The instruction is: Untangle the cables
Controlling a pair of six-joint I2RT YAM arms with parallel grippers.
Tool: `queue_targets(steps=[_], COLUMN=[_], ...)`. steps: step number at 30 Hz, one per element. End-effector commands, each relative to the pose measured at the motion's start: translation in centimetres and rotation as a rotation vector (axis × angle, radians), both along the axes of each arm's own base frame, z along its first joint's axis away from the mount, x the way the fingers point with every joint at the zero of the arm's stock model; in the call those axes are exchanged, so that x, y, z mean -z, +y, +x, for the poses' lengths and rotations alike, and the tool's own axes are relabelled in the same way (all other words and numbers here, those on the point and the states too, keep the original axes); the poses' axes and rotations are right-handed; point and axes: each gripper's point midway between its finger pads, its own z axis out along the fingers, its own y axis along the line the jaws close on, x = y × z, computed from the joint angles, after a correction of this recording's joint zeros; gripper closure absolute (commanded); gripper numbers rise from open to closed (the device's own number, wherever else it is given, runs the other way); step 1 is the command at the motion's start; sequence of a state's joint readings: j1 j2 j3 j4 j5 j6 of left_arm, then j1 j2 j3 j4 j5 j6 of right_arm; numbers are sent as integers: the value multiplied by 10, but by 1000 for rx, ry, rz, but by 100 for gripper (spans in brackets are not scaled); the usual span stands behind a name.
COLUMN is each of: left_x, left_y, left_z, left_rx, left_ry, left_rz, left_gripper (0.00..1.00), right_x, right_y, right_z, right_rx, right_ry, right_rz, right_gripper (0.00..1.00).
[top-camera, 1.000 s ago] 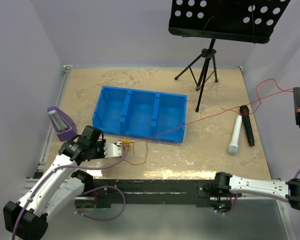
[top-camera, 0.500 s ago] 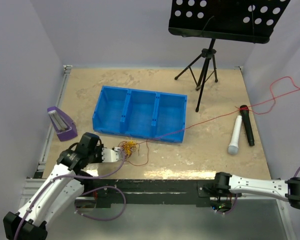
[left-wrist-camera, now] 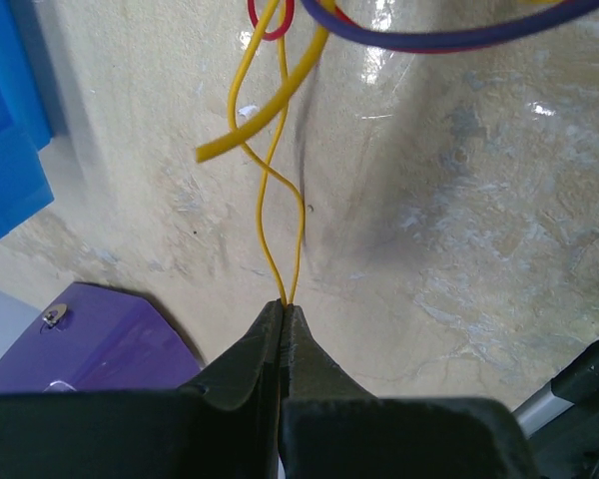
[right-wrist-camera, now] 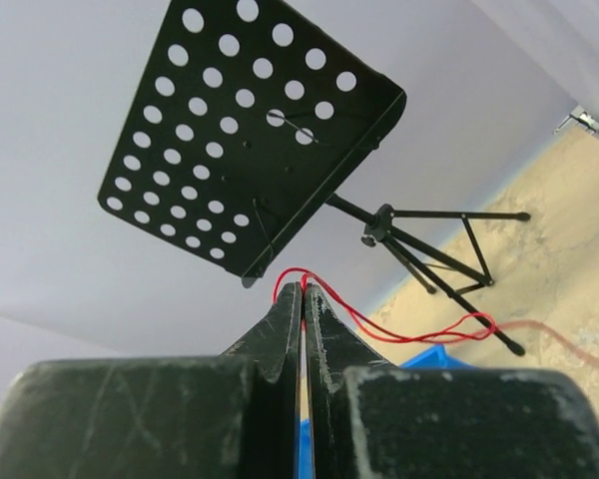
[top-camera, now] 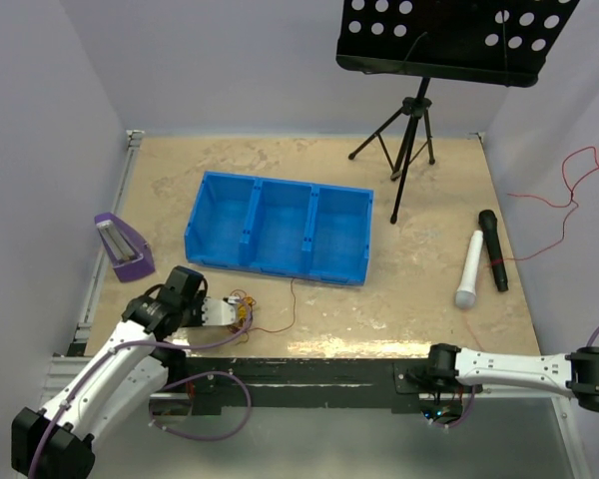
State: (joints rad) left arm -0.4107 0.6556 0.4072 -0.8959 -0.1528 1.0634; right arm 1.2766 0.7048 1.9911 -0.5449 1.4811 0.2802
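Red wire (right-wrist-camera: 296, 270) is pinched in the shut right gripper (right-wrist-camera: 302, 289), held high. The left gripper (left-wrist-camera: 286, 304) clamps the yellow wire (left-wrist-camera: 259, 230) by the tangle (top-camera: 242, 302) on the table. Best to draw them apart slowly, watching for snags.

1. Top camera, high behind the arms (top-camera: 110, 369), overlooks the whole bench (top-camera: 419, 289).
2. Left wrist camera hugs the bench past the left gripper (left-wrist-camera: 283, 311); blue bin (left-wrist-camera: 5, 130) shared with top view.
3. Right wrist camera tilts upward past the right gripper (right-wrist-camera: 302, 294) at the music stand (right-wrist-camera: 250, 130), likewise shared.
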Motion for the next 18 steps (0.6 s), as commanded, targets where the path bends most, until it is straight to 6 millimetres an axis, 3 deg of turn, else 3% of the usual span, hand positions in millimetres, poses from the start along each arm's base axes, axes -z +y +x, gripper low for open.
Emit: queue_targets(steps=[1, 5, 8, 11, 14, 18], left_x=[-18, -34, -56, -66, -63, -57], left_y=[-9, -29, -44, -56, -58, -58], left_z=[16, 22, 34, 39, 38, 32], left_rx=[-29, -10, -16, -7, -9, -9], left_ry=[-49, -44, -74, -88, -80, -64], left_rz=[-45, -147, -224, -289, -299, -308], left_gripper=[100, 100, 100, 100, 100, 100], right_x=[40, 38, 27, 11, -14, -41], right_y=[-38, -1, 36, 57, 91, 117], right_z=[-9, 5, 15, 21, 28, 34], right_rx=[206, 135, 33, -13, -43, -45], right_ry=[201, 198, 125, 8, -40, -96], right_rz=[80, -5, -50, -69, -133, -195], right_gripper=[100, 100, 100, 100, 100, 100])
